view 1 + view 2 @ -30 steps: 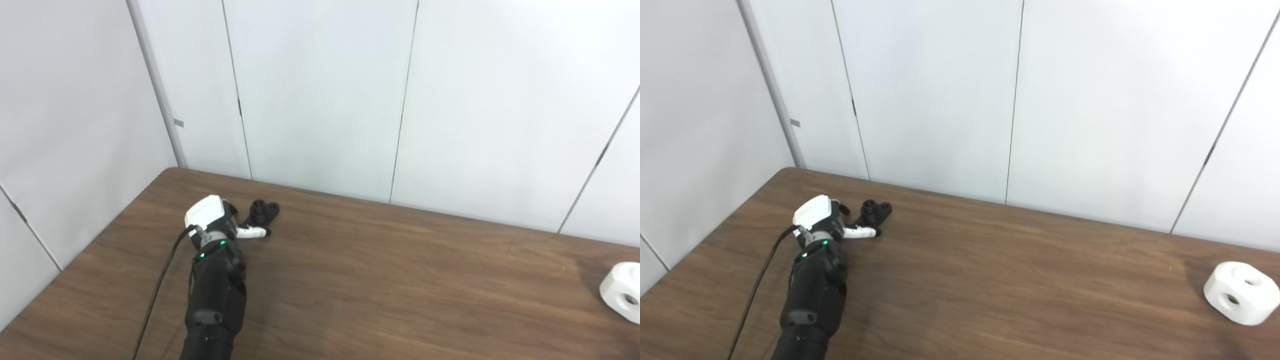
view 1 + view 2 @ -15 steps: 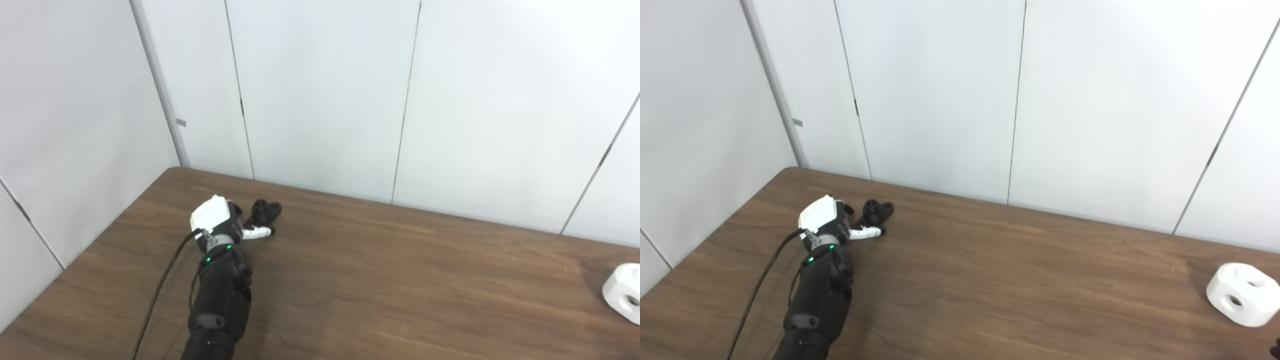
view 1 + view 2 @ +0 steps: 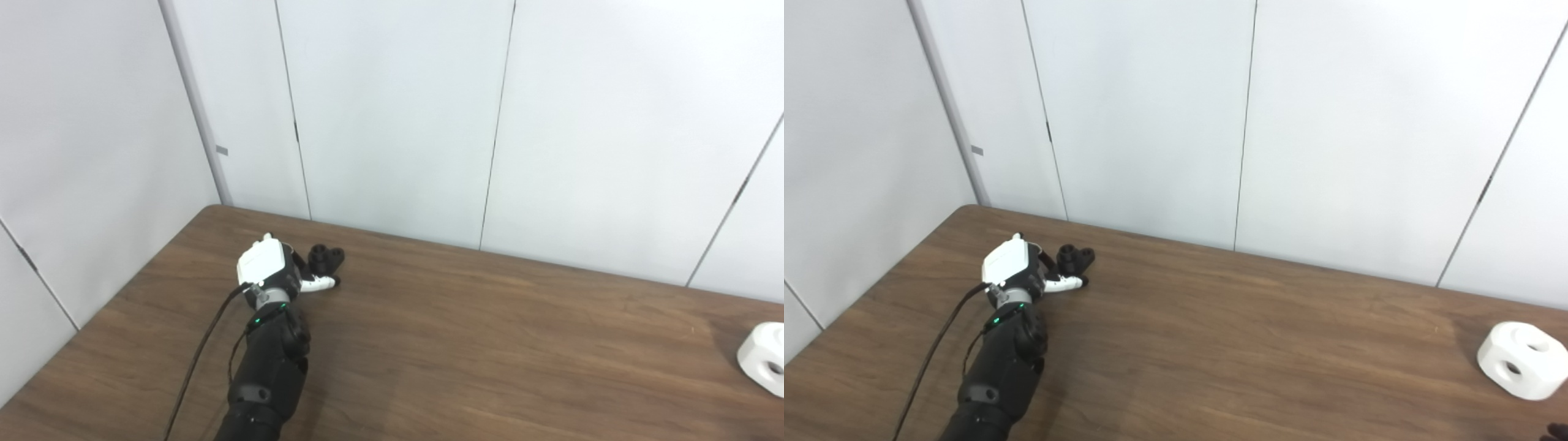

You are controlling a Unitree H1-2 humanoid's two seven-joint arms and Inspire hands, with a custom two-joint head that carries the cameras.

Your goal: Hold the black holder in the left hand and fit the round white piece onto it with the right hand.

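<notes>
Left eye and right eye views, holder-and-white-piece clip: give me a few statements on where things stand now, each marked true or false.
1. The left hand is at the black holder near the table's far left corner. True.
2. The round white piece already sits on the holder. False: it lies far off at the table's right edge.
3. The holder is lifted clear of the table. False: it rests on the table.
4. The white piece has round holes in it. True.
5. The right hand grips the white piece. False: nothing touches it.
</notes>
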